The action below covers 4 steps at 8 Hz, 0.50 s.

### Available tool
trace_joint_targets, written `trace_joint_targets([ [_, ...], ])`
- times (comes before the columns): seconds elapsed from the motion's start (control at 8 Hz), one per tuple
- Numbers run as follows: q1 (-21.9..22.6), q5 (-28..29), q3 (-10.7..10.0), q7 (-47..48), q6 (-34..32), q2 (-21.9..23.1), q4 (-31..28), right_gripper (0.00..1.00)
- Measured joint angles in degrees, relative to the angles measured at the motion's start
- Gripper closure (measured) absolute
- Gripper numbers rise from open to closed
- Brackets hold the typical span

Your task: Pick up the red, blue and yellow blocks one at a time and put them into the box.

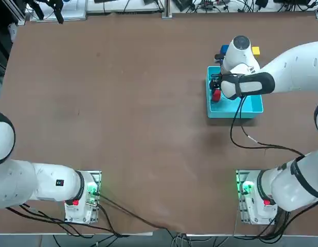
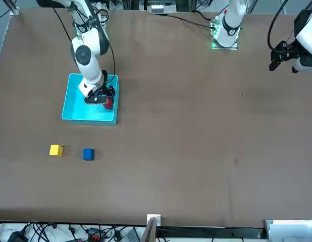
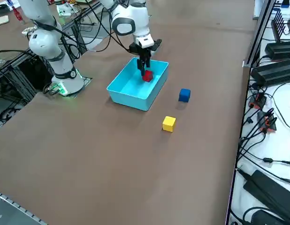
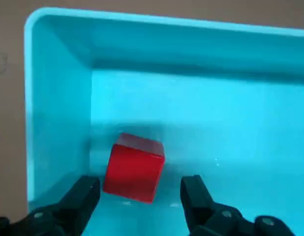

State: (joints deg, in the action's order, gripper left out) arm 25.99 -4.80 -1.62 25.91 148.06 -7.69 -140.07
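Three small matte cubes with sharp edges show: the red block (image 4: 134,167) lies tilted on the smooth floor of the box (image 4: 58,98), a shallow glossy cyan tray with thin walls and rounded corners, at upper right of the top view. The right pincer (image 4: 140,191) hangs just above it, its dark fingers (image 4: 83,196) spread apart with the red block between them. Outside, on the plain brown worktop (image 2: 196,126), the blue block (image 2: 88,154) and the yellow block (image 2: 55,150) sit near each other at lower left of the front view.
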Motion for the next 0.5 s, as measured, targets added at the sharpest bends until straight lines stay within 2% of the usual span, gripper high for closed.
trace_joint_targets([
  [0.25, -0.1, 0.0, -0.29, -0.07, -2.22, 1.82, 0.97, 0.0],
  [0.5, -1.33, -0.01, -0.86, -1.31, -9.1, 5.32, 4.73, 0.0],
])
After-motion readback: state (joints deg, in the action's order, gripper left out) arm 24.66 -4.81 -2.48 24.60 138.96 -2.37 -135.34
